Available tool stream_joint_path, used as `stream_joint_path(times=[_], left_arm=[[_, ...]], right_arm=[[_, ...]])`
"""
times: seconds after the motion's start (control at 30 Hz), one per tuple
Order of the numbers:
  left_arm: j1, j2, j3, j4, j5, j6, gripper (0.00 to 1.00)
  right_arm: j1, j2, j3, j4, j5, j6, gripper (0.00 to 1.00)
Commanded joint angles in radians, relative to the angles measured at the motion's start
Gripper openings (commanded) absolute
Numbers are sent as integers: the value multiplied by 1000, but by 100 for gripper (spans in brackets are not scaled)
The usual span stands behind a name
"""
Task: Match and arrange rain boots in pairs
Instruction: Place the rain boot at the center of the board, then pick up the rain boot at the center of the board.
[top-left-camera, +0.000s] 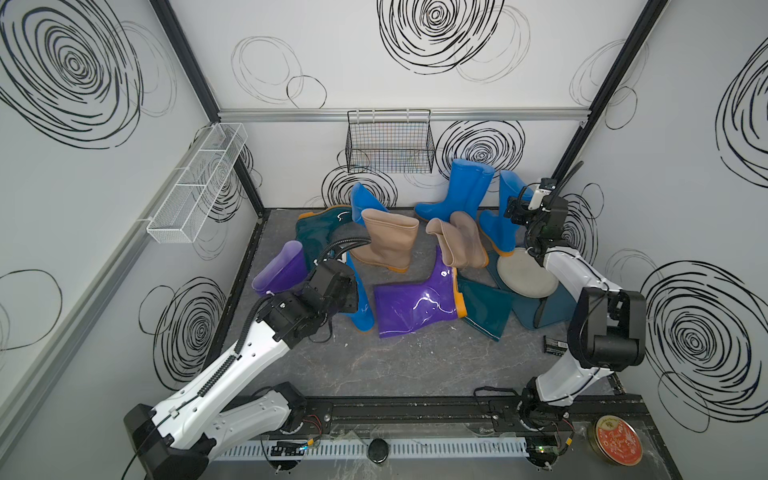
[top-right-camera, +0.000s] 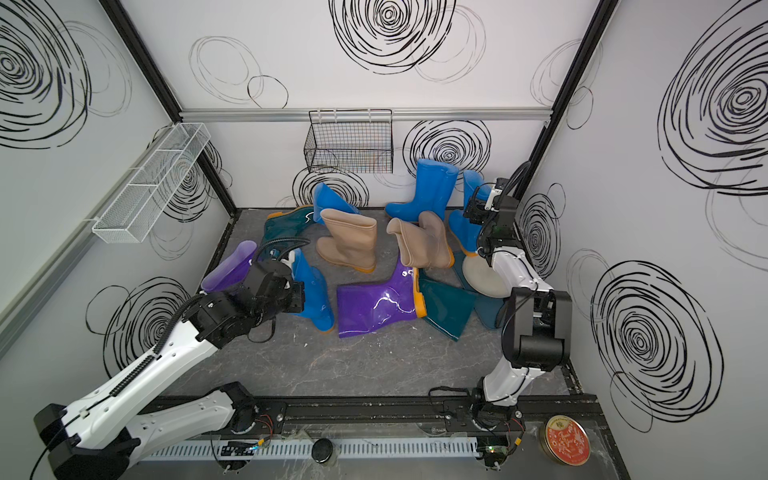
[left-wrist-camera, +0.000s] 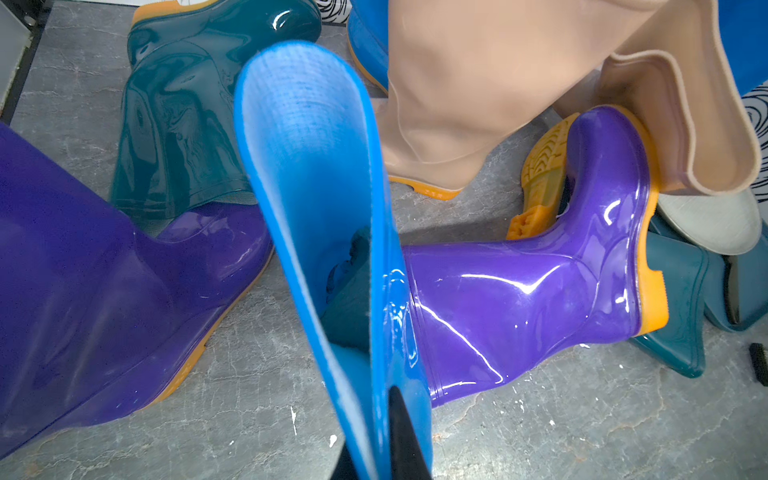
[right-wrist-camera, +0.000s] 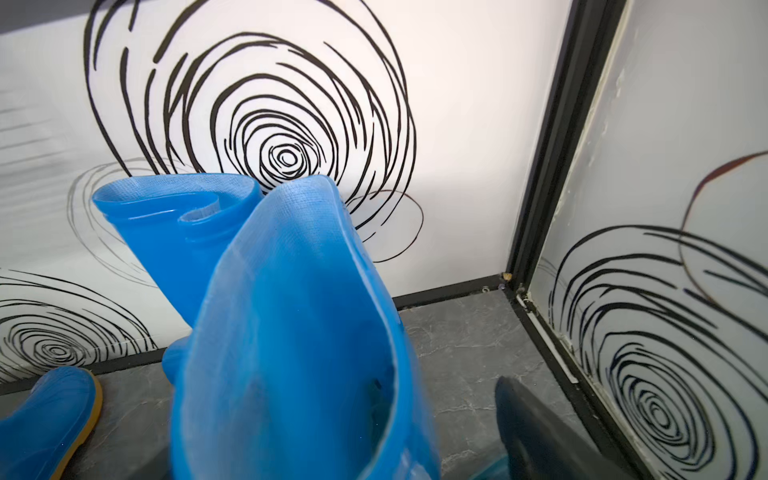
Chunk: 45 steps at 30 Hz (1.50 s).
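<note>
Table (top-left-camera: 415, 365): grey marbled top; the rain boots lay in a loose heap toward its back half.
Blue boots: the back blue boot (top-left-camera: 461, 191) stood against the rear wall. The right blue boot (top-left-camera: 505, 224) stood just beside it. The far blue boot (top-left-camera: 363, 201) was behind the upright tan boot. The held blue boot (top-left-camera: 365, 316) was at the left front.
Purple boots: the lying purple boot (top-left-camera: 415, 305) was on its side mid-table. The tilted purple boot (top-left-camera: 278, 270) was beside the left arm, with the held blue boot between the two.
Teal boots: the back teal boot (top-left-camera: 320, 230) lay at the rear left. The front teal boot (top-left-camera: 486, 309) touched the lying purple boot's sole.
Tan boots: the upright tan boot (top-left-camera: 386, 241) stood centre-back, with the tipped tan boot (top-left-camera: 465, 245) near it.
Tray (top-left-camera: 552, 309): sat at the right and carried the grey plate (top-left-camera: 528, 274).
Left gripper (left-wrist-camera: 374, 453): clamped on the held blue boot's cuff, with one finger (left-wrist-camera: 401, 432) outside the shaft.
Right gripper (top-left-camera: 515, 210): jaws wide at the right blue boot's cuff. Its one visible finger (right-wrist-camera: 536, 419) stood clear of the rubber, gripping nothing.
</note>
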Motion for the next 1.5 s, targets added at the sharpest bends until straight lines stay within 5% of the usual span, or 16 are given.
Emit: stream_joint_path(times=[0.0,0.37,0.73,0.93,1.37,1.47], left_arm=[[9,19,24,19,-33,19,0],[25,33,41,3,-56,18,0],[38,54,67,-42,-70,12,0],[46,82,83,-42,-68,11,0],[46,140,117,-64,-76,-1,0],[47,147,118,-65,-78,-4,0]], right_arm=[[2,-44,39,-34,14,-50,94],[160,45,297,-135,-68,-212,96],[196,301,518,-209,-113,-137,93],[206,360,495,-209,83,-103,97],[171,587,654,-102,156,-4,100],[169,610,660,-20,113,-44,94]])
